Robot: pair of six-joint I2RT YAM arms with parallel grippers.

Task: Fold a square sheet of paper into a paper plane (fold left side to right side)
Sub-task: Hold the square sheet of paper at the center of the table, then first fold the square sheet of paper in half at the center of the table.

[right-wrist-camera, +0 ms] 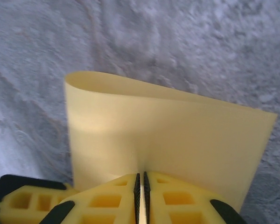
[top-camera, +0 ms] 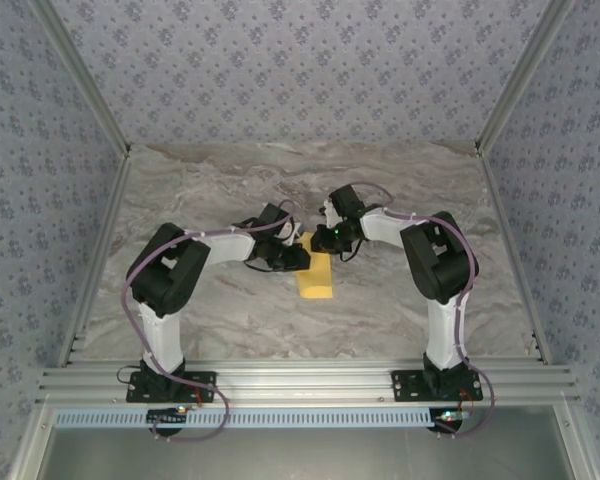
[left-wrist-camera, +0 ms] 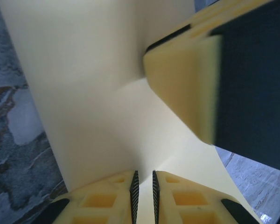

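Left end effector [left-wrist-camera: 143, 198] clamped on paper [left-wrist-camera: 84, 93], right end effector [right-wrist-camera: 140, 196] likewise, arms [top-camera: 220, 243] bent inward

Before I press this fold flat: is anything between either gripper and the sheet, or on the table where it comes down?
Nothing visible. The left gripper and right gripper are both shut on the square sheet of paper, which is doubled over itself, with bare marble table around it.

- Yellow sheet of paper [top-camera: 317, 280] lies mid-bench [top-camera: 220, 180] as a narrow strip.
- Left fingers [top-camera: 297, 258] at its far left edge; right fingers [top-camera: 326, 239] at its far end.
- Both arms bent inward.
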